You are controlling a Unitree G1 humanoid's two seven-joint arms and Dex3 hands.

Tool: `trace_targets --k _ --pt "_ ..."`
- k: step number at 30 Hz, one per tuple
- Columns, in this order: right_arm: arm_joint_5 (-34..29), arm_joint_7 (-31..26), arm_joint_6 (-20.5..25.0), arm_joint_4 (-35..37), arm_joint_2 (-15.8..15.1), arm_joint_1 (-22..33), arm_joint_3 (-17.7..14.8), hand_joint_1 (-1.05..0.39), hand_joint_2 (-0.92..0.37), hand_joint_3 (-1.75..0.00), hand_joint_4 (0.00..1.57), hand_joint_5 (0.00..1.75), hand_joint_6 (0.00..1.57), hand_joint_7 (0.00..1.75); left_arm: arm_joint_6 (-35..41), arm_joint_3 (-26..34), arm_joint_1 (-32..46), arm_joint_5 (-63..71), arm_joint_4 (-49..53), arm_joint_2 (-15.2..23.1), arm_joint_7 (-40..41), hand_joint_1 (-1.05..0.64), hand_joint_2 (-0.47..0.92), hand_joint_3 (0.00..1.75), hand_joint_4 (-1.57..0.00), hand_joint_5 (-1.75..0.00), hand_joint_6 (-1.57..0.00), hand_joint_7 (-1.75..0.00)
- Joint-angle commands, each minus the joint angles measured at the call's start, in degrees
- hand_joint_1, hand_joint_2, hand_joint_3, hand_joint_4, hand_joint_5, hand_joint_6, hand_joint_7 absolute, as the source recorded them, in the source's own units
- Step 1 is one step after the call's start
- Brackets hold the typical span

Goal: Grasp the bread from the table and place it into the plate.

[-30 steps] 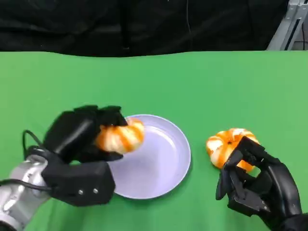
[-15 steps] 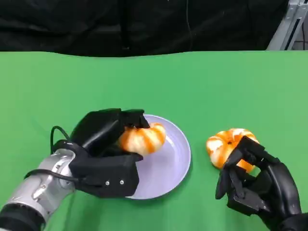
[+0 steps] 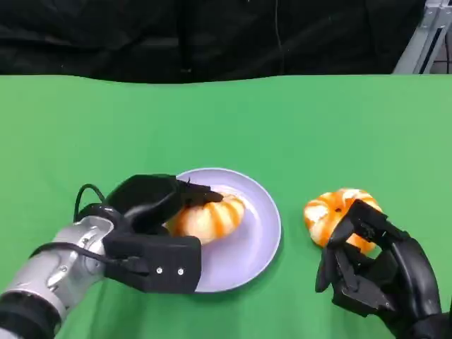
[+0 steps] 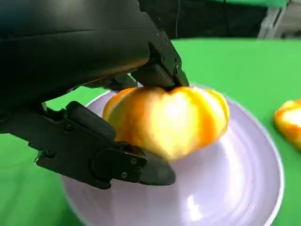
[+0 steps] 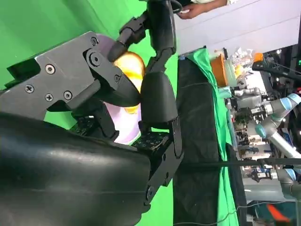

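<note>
An orange-and-white striped bread roll (image 3: 212, 215) lies low in the left half of the lavender plate (image 3: 258, 240), and my left hand (image 3: 152, 205) is opening around it from the left. In the left wrist view its fingers (image 4: 155, 70) lie over the roll (image 4: 169, 120) and the thumb under it, just above the plate (image 4: 235, 188). A second striped roll (image 3: 330, 210) sits on the green table right of the plate. My right hand (image 3: 374, 272) rests at that roll's near side with fingers closed, holding nothing.
The green table (image 3: 282, 127) stretches to a black backdrop at the far edge. A metal frame (image 3: 424, 39) stands at the far right corner. In the right wrist view a person's hand (image 5: 197, 9) and lab clutter lie beyond the table.
My left hand has carried the roll rightward and down, from above the plate's left rim into the plate. The right hand and the second roll have stayed put.
</note>
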Motion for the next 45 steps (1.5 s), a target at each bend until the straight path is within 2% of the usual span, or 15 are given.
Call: trace_targets --k 1,8,19,21,23,24,26,28,31,32,33,34,35,38,45 --pt "0.5 -0.4 0.0 -0.8 -0.2 0.3 -0.4 -0.08 -0.57 -1.20 0.86 1.75 0.64 1.71 0.3 -0.5 -0.3 0.1 -1.0 2.0 -3.2 -0.89 0.92 0.54 0.00 0.00 -0.29 0.00" --pt "0.5 -0.3 0.2 -1.0 -0.4 0.3 -0.3 -0.08 -0.58 -1.20 0.86 1.75 0.64 1.70 1.2 0.0 0.4 -0.4 -2.1 2.4 -4.8 -0.94 0.92 0.60 0.00 0.00 -0.24 0.00" --pt "0.2 -0.1 -0.7 -0.4 -0.4 0.3 -0.3 -0.08 -0.57 -1.21 0.86 1.75 0.64 1.71 1.4 7.1 6.6 -12.6 -13.4 4.8 -12.9 -0.92 0.92 0.62 0.00 0.00 -0.24 -0.01" --pt "0.1 -0.4 -0.3 -0.8 -0.3 0.3 -0.2 -0.09 -0.57 -1.21 0.85 1.75 0.64 1.71 2.2 9.8 8.7 -17.8 -16.0 4.5 -15.1 -0.81 0.92 0.52 -0.04 -0.02 -0.28 -0.02" --pt "0.1 -0.5 -0.1 -1.0 -0.3 0.4 -0.2 -0.08 -0.57 -1.21 0.85 1.75 0.65 1.70 2.7 12.9 11.0 -24.3 -18.4 3.7 -17.4 -0.54 0.92 0.34 -0.22 -0.08 -0.37 -0.04" --pt "0.1 -0.5 -0.1 -0.9 -0.4 0.3 -0.3 -0.08 -0.57 -1.21 0.85 1.75 0.65 1.70 3.2 14.1 11.8 -27.1 -19.3 3.5 -18.6 -0.28 0.92 0.38 -0.39 -0.13 -0.48 -0.07" --pt "0.2 -0.4 -0.2 -0.8 -0.4 0.2 -0.3 -0.08 -0.57 -1.21 0.85 1.75 0.64 1.70 5.6 16.4 13.2 -32.7 -20.8 2.7 -21.2 -0.03 0.92 0.50 -0.65 -0.19 -0.67 -0.11" --pt "0.2 -0.4 -0.2 -0.8 -0.4 0.2 -0.3 -0.08 -0.57 -1.21 0.85 1.75 0.64 1.69 7.1 17.3 13.7 -34.9 -21.6 2.4 -22.5 0.07 0.92 0.56 -0.79 -0.23 -0.76 -0.13" --pt "0.3 -0.4 -0.1 -0.7 -0.4 0.1 -0.4 -0.08 -0.57 -1.21 0.85 1.75 0.65 1.69 11.0 20.0 16.0 -40.2 -24.3 1.5 -24.1 0.09 0.92 0.58 -0.83 -0.24 -0.79 -0.13" --pt "0.5 -0.3 0.1 -0.8 -0.5 0.1 -0.4 -0.08 -0.57 -1.21 0.85 1.75 0.65 1.69 15.1 22.2 18.1 -45.3 -27.2 0.9 -25.7 0.09 0.73 0.94 -0.94 -0.98 -0.96 -0.77" --pt "0.5 -0.3 0.1 -0.8 -0.5 0.1 -0.5 -0.08 -0.58 -1.21 0.85 1.75 0.65 1.69 18.5 24.0 20.2 -49.5 -30.0 1.0 -27.2 0.09 0.64 1.14 -0.91 -1.35 -0.86 -1.24" --pt "0.4 -0.2 0.0 -0.7 -0.6 0.1 -0.5 -0.07 -0.58 -1.21 0.85 1.75 0.65 1.69 21.6 25.5 22.1 -52.9 -32.7 1.5 -28.8 0.09 0.59 1.24 -0.89 -1.54 -0.81 -1.49" --pt "0.4 -0.1 0.0 -0.6 -0.6 0.0 -0.5 -0.07 -0.58 -1.21 0.85 1.75 0.65 1.69 23.6 26.3 23.3 -54.9 -34.5 2.2 -30.2 0.09 0.58 1.27 -0.89 -1.64 -0.77 -1.61" --pt "0.4 0.0 -0.2 -0.3 -0.7 -0.1 -0.7 -0.08 -0.58 -1.21 0.85 1.75 0.65 1.69 28.5 29.5 27.0 -61.8 -37.8 4.4 -36.3 0.10 0.63 1.26 -0.88 -1.74 -0.75 -1.73" --pt "0.7 0.2 0.1 0.0 -0.9 -0.5 -1.1 -0.08 -0.57 -1.20 0.85 1.75 0.65 1.69 29.9 34.1 33.6 -65.2 -39.7 6.2 -41.2 0.07 0.66 1.20 -0.90 -1.75 -0.75 -1.75"
